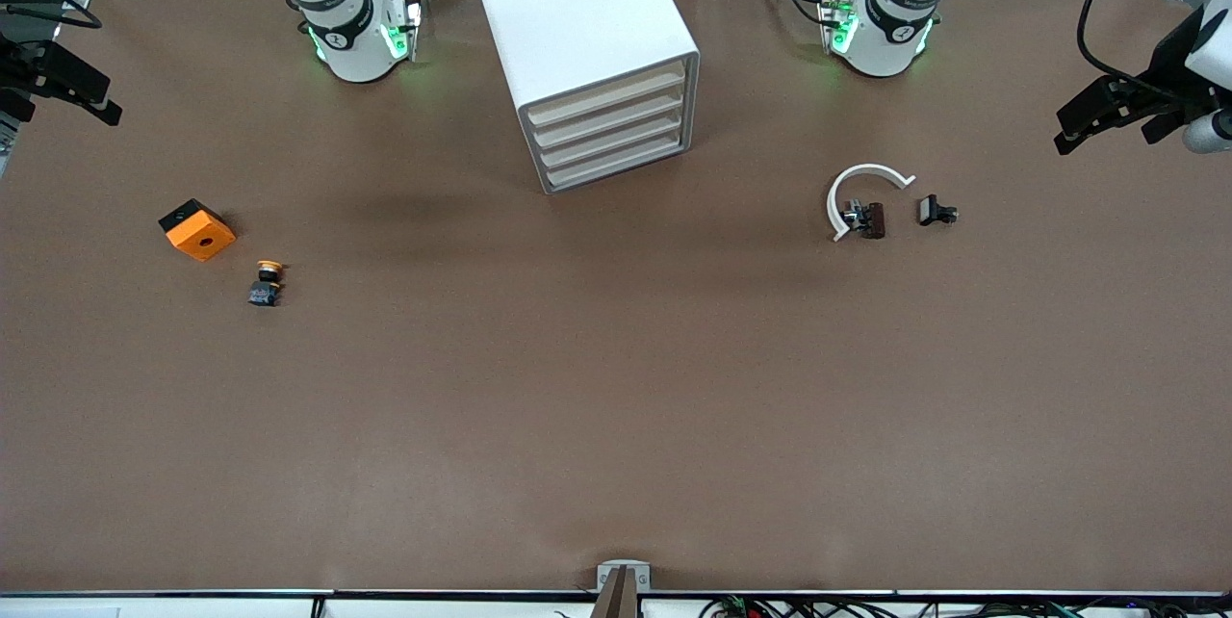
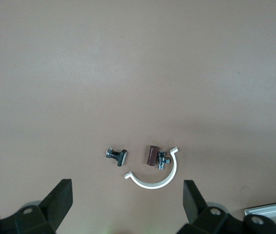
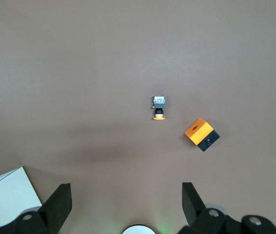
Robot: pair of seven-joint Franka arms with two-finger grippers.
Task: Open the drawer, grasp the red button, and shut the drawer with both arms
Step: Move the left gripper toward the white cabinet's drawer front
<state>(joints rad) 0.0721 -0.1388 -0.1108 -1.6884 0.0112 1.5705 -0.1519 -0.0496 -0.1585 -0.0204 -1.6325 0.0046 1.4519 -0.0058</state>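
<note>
The white cabinet (image 1: 577, 12) stands between the two arm bases, and all four of its cream-fronted drawers (image 1: 611, 132) are shut. The red-capped button is out of view. My left gripper (image 2: 127, 195) is open and empty, high over the table at the left arm's end, above a white C-shaped ring (image 2: 152, 181). My right gripper (image 3: 126, 192) is open and empty, high over the table at the right arm's end. Both grippers show in the front view.
An orange cube with a hole (image 1: 197, 229) and an orange-yellow-capped button (image 1: 267, 281) lie toward the right arm's end. The white ring (image 1: 861, 194), a brown part (image 1: 872, 219) and a black clip (image 1: 936, 211) lie toward the left arm's end.
</note>
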